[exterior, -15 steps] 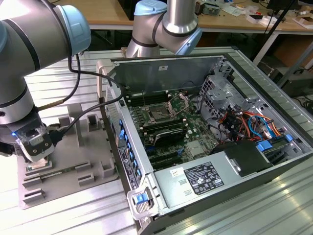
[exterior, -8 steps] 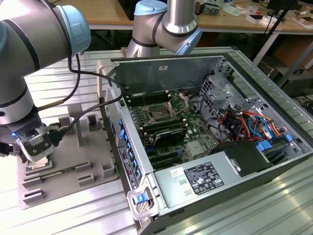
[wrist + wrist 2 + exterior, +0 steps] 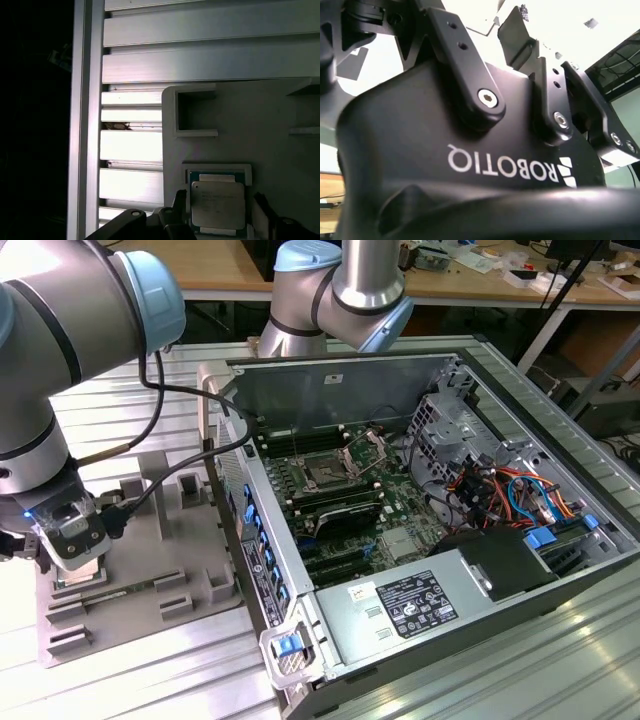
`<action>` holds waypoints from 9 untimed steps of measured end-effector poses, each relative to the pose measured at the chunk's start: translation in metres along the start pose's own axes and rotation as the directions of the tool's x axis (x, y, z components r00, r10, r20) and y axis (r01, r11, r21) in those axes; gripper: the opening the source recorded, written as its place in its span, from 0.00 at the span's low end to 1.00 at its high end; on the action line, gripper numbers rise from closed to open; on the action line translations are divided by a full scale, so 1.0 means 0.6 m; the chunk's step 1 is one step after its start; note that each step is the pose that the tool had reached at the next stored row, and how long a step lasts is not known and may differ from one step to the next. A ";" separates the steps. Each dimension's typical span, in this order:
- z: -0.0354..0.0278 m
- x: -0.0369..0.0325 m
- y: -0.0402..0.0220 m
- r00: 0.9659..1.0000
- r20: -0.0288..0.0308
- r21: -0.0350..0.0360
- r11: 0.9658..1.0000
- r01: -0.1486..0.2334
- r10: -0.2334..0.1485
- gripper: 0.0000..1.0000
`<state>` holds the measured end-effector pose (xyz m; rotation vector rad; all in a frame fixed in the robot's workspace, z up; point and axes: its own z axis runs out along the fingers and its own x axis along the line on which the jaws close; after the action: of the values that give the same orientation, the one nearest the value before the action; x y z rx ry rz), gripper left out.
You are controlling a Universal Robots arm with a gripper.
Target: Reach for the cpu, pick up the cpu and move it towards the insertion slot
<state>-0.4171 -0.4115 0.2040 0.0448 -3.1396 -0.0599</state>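
Observation:
The cpu, a flat square chip with a silvery top plate and a greenish rim, lies in a recess of the grey moulded tray. My gripper hovers just above it, open, with one dark fingertip on each side of the chip and a small gap on one side. In the exterior view the gripper is low over the tray at the exterior view's left. The insertion slot, a dark square socket with its silver hinged plate raised, sits on the green board inside the open computer case.
The open computer case lies to the exterior view's right of the tray, holding cables, a drive cage and a power supply. The tray carries several raised rectangular frames. A ribbed aluminium table lies underneath. A second arm stands behind the case.

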 end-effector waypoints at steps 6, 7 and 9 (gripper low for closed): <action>0.009 0.000 0.000 1.000 -0.001 0.000 1.000 0.023 -0.023 0.62; 0.009 0.000 0.000 1.000 -0.001 0.000 1.000 0.023 -0.023 0.62; 0.011 0.000 0.000 1.000 -0.001 0.000 1.000 0.023 -0.023 0.62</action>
<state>-0.4171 -0.4115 0.1974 0.0806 -3.1384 -0.0599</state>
